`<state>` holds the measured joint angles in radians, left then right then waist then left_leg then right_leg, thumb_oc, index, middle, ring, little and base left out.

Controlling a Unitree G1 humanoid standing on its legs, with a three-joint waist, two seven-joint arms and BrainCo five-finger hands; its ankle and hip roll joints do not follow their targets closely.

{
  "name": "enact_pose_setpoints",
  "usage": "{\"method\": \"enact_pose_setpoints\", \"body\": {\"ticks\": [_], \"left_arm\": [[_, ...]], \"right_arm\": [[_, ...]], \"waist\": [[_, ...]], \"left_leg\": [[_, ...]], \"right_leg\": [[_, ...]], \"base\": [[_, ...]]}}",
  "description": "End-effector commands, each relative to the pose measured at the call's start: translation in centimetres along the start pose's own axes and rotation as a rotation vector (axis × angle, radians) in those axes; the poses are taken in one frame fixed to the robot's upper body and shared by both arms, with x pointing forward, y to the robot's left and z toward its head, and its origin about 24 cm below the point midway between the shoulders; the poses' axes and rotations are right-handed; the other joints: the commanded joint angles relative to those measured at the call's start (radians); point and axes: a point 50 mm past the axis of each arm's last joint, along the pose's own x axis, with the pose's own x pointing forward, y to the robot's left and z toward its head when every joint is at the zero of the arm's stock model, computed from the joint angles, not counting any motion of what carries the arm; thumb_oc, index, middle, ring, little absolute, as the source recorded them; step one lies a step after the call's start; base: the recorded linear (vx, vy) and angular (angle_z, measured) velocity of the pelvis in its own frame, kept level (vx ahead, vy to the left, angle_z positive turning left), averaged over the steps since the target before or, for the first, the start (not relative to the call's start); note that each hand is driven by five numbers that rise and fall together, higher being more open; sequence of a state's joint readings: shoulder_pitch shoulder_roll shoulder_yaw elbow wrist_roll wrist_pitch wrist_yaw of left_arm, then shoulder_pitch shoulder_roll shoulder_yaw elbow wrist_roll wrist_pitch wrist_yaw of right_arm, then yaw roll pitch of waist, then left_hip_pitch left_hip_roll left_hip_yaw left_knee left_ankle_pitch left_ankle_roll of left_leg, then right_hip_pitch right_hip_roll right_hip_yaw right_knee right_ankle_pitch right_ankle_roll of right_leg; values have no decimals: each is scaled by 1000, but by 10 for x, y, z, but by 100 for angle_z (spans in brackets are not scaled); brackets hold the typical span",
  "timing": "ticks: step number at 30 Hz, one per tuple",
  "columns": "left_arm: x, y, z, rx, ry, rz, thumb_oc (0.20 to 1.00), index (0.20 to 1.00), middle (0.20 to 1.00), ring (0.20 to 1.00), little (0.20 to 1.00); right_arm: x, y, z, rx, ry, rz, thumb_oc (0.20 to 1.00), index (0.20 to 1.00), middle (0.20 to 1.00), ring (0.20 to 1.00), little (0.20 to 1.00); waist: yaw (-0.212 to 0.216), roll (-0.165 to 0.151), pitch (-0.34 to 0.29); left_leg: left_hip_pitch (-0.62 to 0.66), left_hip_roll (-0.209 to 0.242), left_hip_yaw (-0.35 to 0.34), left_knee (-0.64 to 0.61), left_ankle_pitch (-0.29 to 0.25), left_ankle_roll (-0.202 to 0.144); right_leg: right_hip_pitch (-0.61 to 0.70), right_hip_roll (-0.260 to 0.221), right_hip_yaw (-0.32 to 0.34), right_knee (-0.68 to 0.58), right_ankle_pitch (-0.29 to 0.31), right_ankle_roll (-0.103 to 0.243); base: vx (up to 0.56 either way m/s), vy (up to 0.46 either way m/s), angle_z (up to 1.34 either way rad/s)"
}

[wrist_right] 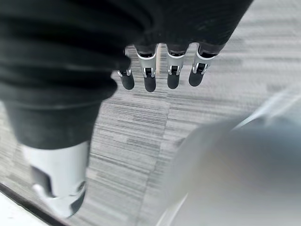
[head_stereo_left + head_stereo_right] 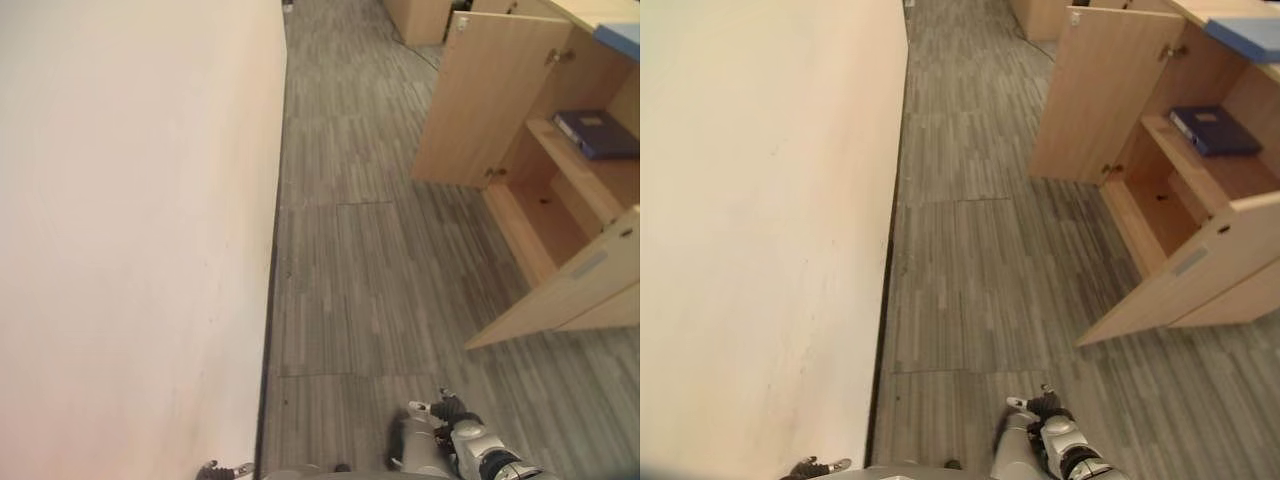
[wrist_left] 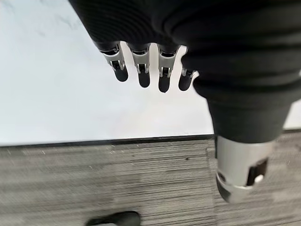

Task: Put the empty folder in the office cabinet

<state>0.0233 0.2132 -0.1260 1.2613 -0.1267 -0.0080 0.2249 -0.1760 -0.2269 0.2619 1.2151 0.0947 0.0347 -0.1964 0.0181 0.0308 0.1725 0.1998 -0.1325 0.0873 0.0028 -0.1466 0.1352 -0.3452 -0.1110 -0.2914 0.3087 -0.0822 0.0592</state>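
A: Starting with the left eye view, what's there?
B: A wooden cabinet [image 2: 560, 190] stands with both doors swung open over grey striped carpet floor [image 2: 360, 280]. A flat dark blue folder [image 2: 596, 133] lies on its upper shelf. A smooth white wall [image 2: 130, 230] runs down the other side. The right hand [image 2: 448, 412] shows at the bottom edge, well apart from the cabinet and the folder; I cannot tell its fingers from here.

A: And the right eye view?
B: Same scene. A light blue sheet [image 2: 1248, 38] lies on top of the cabinet, above the folder's shelf.

A: The left wrist view?
B: The left hand [image 3: 155, 28] has a dark ribbed cover, and its silver fingers [image 3: 141, 66] with rounded dark tips hang straight in a row, slightly apart, holding nothing. Past the fingertips is the plain wall, with a thin dark baseboard [image 3: 108, 141] where it meets the carpet.

A: The right wrist view?
B: The right hand's fingers [image 1: 149, 75] hang straight too, side by side, empty. Beyond them is the streaked carpet.
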Motion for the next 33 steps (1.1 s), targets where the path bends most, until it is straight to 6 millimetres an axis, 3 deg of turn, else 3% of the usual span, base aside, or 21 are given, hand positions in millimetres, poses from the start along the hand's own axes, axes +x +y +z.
{"method": "enact_pose_setpoints", "body": {"ticks": [1, 4, 9, 13, 15, 18, 20, 22, 24, 26, 27, 29, 31, 33], "left_arm": [[0, 5, -11, 51, 20, 10, 1000, 1000, 1000, 1000, 1000], [-2, 5, -20, 64, 48, 4, 1000, 1000, 1000, 1000, 1000], [-4, 6, -34, 52, 102, 0, 1000, 1000, 1000, 1000, 1000], [-3, 6, -31, 50, 93, 3, 1000, 1000, 1000, 1000, 1000], [0, 8, -13, 54, 35, 14, 1000, 1000, 1000, 1000, 1000], [1, 8, -7, 60, 11, 18, 1000, 1000, 1000, 1000, 1000], [1, 9, -3, 58, -4, 21, 1000, 1000, 1000, 1000, 1000], [2, 12, 2, 47, -21, 25, 1000, 1000, 1000, 1000, 1000], [2, 12, 6, 29, -32, 27, 1000, 1000, 1000, 1000, 1000], [3, 13, 6, -11, -24, 39, 1000, 1000, 1000, 1000, 1000], [2, 14, -1, -25, -2, 44, 1000, 1000, 1000, 1000, 1000], [1, 13, -8, -31, 20, 46, 1000, 1000, 1000, 1000, 1000], [1, 12, -10, -40, 27, 43, 1000, 1000, 1000, 1000, 1000], [1, 12, -10, -52, 33, 41, 1000, 1000, 1000, 1000, 1000]], "right_arm": [[0, -13, -23, -3, 102, -42, 1000, 1000, 1000, 1000, 1000], [-2, -13, -31, -9, 122, -39, 1000, 1000, 1000, 1000, 1000], [-6, -12, -49, -34, 165, -19, 1000, 1000, 1000, 1000, 1000], [-7, -12, -54, -36, 176, -19, 1000, 1000, 1000, 1000, 1000], [-9, -13, -63, -49, 201, -21, 1000, 1000, 1000, 1000, 1000], [-11, -13, -69, -40, 216, -23, 1000, 1000, 1000, 1000, 1000], [-12, -12, -72, -20, 223, -24, 1000, 1000, 1000, 1000, 1000], [-12, -11, -73, -25, 225, -20, 1000, 1000, 1000, 1000, 1000], [-12, -12, -72, -31, 220, -26, 1000, 1000, 1000, 1000, 1000], [-12, -14, -73, -30, 227, -32, 1000, 1000, 1000, 1000, 1000], [-12, -14, -75, -30, 233, -32, 1000, 1000, 1000, 1000, 1000], [-13, -17, -79, -32, 245, -37, 1000, 1000, 1000, 1000, 1000], [-14, -20, -82, -31, 258, -46, 1000, 1000, 1000, 1000, 1000], [-16, -22, -88, -27, 282, -51, 1000, 1000, 1000, 1000, 1000]], "waist": [[-1, -23, 10], [-1, -49, -13], [4, -59, -55], [3, -62, -56], [-1, -79, -58], [-8, -86, -60], [-12, -97, -50], [-2, -110, -17], [11, -117, 16], [24, -127, 37], [36, -126, 37], [39, -128, 28], [38, -105, 17], [43, -91, 13]], "left_leg": [[-66, 48, 9, -90, 84, -97], [-44, 43, -19, -90, 59, -95], [-27, 100, -43, -90, 51, -119], [-31, 119, -51, -80, 47, -129], [-47, 163, -65, -56, 39, -161], [-54, 184, -64, -29, 26, -175], [-92, 200, -47, 70, 23, -189], [-180, 216, -32, 283, 78, -203], [-279, 219, -45, 490, 146, -191], [-382, 234, -19, 559, 172, -174], [-417, 248, -12, 504, 129, -178], [-424, 252, -3, 321, 136, -185], [-457, 280, 14, 89, 293, -214], [-440, 300, 61, -17, 329, -243]], "right_leg": [[164, -34, 47, -269, 234, 103], [217, -14, 57, -364, 261, 102], [264, 38, 53, -374, 215, 75], [266, 48, 50, -367, 197, 66], [276, 64, 21, -352, 149, 44], [280, 72, 18, -342, 126, 33], [296, 75, 16, -337, 108, 20], [337, 86, 19, -340, 91, -5], [367, 92, 10, -342, 80, -27], [389, 88, 5, -346, 66, -38], [418, 82, 16, -356, 54, -23], [430, 60, 23, -368, 48, -5], [452, 57, 5, -379, 34, -2], [493, 53, 1, -386, 9, 8]], "base": [[197, -133, 65], [199, -163, 67], [222, -182, 2], [125, -119, -7], [225, -232, 15], [123, -126, 39], [97, -137, 10], [23, -147, 18], [-7, -132, 17], [96, -79, -12], [225, 35, 1], [206, 140, 8], [195, 184, -8], [262, 186, 19]]}}
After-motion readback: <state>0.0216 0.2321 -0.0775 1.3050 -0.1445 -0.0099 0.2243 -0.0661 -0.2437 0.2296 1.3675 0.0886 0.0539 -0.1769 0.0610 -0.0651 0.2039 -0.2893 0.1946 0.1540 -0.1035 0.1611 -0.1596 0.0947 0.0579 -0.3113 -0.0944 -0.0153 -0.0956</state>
